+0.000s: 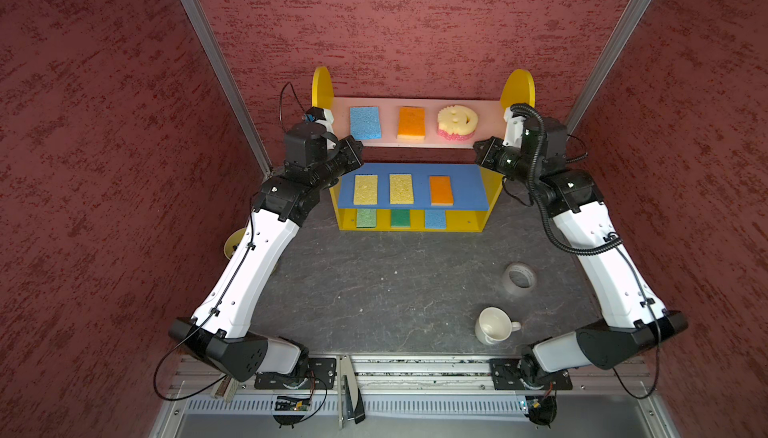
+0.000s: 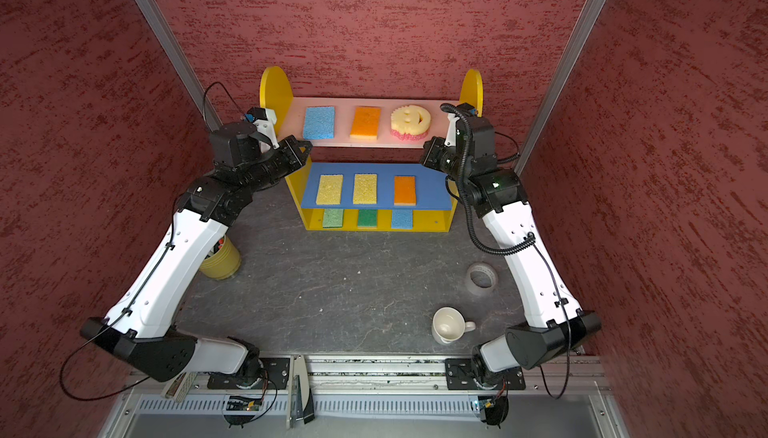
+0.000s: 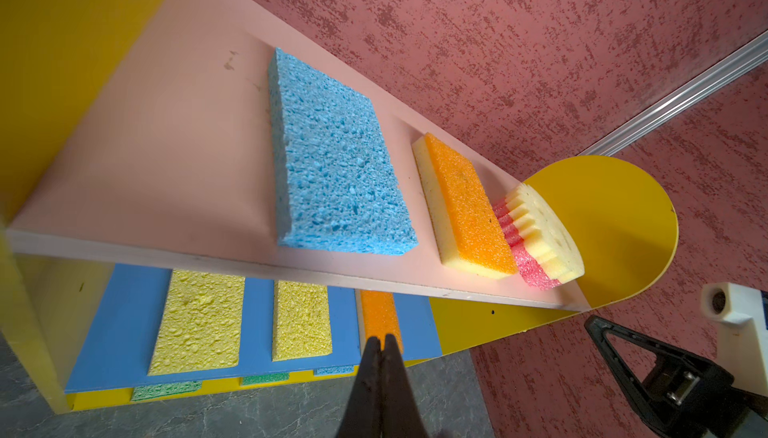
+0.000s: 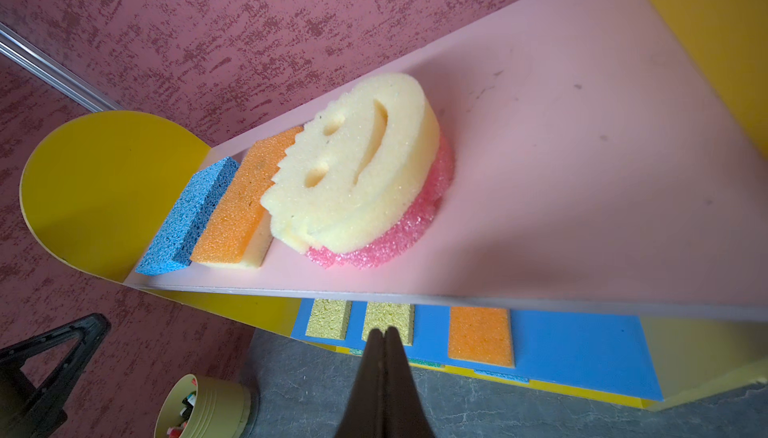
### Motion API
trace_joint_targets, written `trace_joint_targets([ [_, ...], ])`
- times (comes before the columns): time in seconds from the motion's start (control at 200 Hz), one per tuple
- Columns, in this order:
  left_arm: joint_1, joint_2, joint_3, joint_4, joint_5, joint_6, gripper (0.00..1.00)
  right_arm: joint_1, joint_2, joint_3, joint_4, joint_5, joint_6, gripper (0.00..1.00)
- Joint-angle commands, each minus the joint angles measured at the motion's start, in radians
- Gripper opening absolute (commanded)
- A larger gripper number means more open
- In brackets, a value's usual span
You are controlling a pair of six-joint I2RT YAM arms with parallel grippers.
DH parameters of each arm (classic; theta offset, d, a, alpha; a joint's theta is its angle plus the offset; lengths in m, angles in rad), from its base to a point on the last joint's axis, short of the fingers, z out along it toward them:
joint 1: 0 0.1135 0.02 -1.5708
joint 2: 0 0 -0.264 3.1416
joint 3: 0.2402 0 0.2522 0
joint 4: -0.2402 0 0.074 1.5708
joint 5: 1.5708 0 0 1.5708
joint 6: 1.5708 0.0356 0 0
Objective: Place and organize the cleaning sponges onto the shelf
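Sponges [image 1: 365,122] number nine, three per shelf [image 1: 518,86] board; left hand [image 3: 380,339] and right hand [image 4: 382,333] clenched empty

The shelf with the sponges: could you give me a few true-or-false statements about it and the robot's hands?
The smiley sponge lies on the pink top board of the shelf. True.
The blue middle board is bare. False: it holds two yellow sponges and one orange-faced sponge.
The left hand and the right hand are shut, holding nothing. True.
The white mug stands on the shelf. False: it is on the table.
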Motion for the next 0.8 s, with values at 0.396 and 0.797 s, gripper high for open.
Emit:
trace_joint_targets([
  [0.396, -0.003, 0.062, 0.066, -0.003, -0.072, 0.05, 0.0, -0.021, -0.066, -0.049, 0.04, 0.013, -0.01, 0.0],
  [0.797, -0.004, 0.075, 0.064, 0.013, -0.117, 0.064, 0.0, -0.029, -0.071, -0.07, 0.049, 0.003, -0.009, 0.0],
])
